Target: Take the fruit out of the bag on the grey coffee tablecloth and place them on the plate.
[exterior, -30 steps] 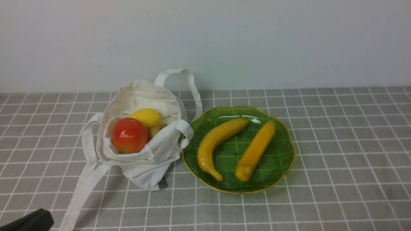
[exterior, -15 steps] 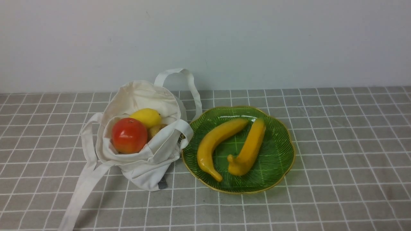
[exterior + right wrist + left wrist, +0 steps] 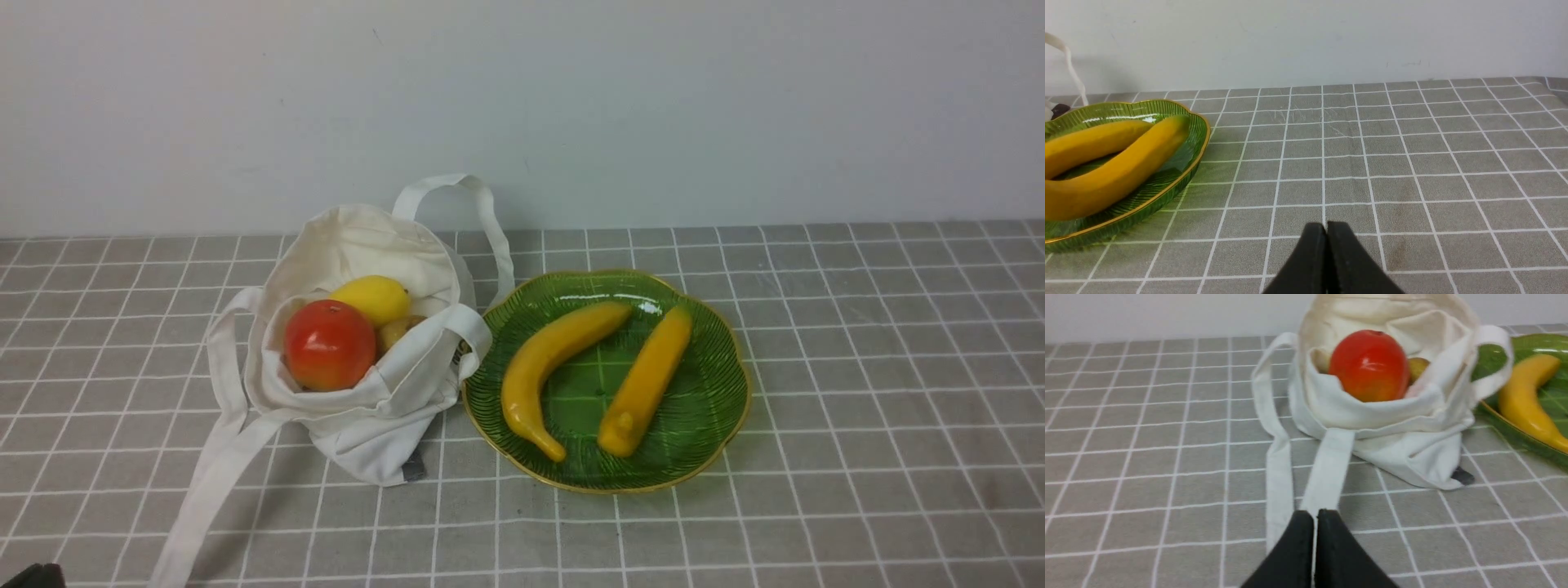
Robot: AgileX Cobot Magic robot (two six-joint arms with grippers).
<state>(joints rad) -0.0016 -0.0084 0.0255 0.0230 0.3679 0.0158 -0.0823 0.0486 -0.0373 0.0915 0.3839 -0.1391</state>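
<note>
The off-white bag [image 3: 359,408] lies open on the grey coffee tablecloth [image 3: 857,367]. Inside it sit a red-orange round fruit [image 3: 329,344], a yellow lemon [image 3: 371,298] and a small brownish fruit [image 3: 397,330] half hidden behind them. To its right the green plate [image 3: 718,392] carries two yellow bananas [image 3: 547,367] [image 3: 645,380]. In the left wrist view my left gripper [image 3: 1314,512] is shut and empty, low over the cloth just short of a bag strap [image 3: 1327,469]. Off to the right of the plate [image 3: 1180,179], my right gripper [image 3: 1327,224] is shut and empty.
A pale wall [image 3: 653,106] closes off the back of the table. One bag handle [image 3: 490,220] arches up beside the plate's far left rim; the other strap [image 3: 204,490] trails toward the near left corner.
The right-hand banana swung to the left on the plate half a second ago and has rocked back to about where it lay. The left gripper's black tip has sunk lower at the bottom-left corner.
</note>
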